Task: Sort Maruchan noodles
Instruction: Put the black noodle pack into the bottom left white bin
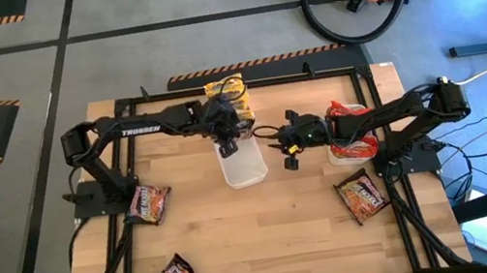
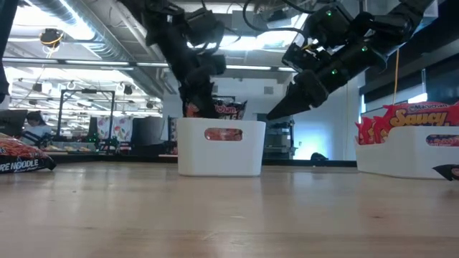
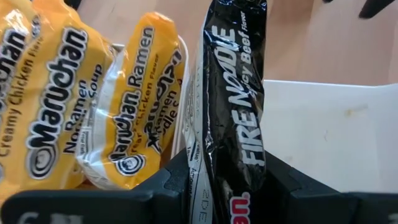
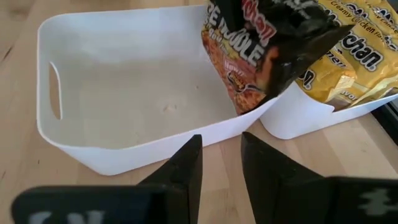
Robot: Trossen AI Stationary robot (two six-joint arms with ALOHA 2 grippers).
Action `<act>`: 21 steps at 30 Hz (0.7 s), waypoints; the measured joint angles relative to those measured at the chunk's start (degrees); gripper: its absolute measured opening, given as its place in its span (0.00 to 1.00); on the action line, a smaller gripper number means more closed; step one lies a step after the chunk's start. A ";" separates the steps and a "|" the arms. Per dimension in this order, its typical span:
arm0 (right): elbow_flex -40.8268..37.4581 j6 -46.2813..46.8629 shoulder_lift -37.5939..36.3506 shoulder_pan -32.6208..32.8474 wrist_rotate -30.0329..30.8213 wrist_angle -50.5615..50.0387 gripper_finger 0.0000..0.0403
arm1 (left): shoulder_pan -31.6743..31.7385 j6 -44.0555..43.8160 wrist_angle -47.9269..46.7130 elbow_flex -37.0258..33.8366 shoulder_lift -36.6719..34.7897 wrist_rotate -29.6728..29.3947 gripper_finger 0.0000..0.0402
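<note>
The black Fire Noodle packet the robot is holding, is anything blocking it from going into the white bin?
Nothing visible does. The left gripper holds the Fire Noodle packet over the empty white bin.

The middle tray [image 1: 244, 166] has one filled tray behind it and one to its right.

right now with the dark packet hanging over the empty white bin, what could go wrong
1. The left gripper pinches the Fire Noodle packet by one end, and it hangs over the far end of the empty white tray. Released here, it may catch on the rim or tip outside.
2. The right gripper hovers close beside that tray with nothing between its fingers; the two arms could bump if either moves sideways.
</note>
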 joint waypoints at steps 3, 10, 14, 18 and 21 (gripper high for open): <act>0.00 0.00 0.01 -0.01 0.00 0.00 0.22 | 0.00 -0.04 3.02 -2.13 0.00 0.00 0.27; 0.00 0.15 0.01 -0.01 0.00 0.00 0.22 | 0.16 1.69 4.38 -4.35 0.00 0.02 0.27; 0.00 0.15 0.00 -0.01 0.00 0.00 0.22 | 0.17 1.68 4.38 -4.39 0.00 0.02 0.27; 0.00 0.15 0.00 -0.01 0.00 0.00 0.22 | 0.17 1.52 4.47 -4.39 0.08 0.02 0.27; 0.00 0.16 0.01 -0.01 0.00 0.00 0.22 | 0.17 0.37 4.86 -4.41 0.88 0.00 0.27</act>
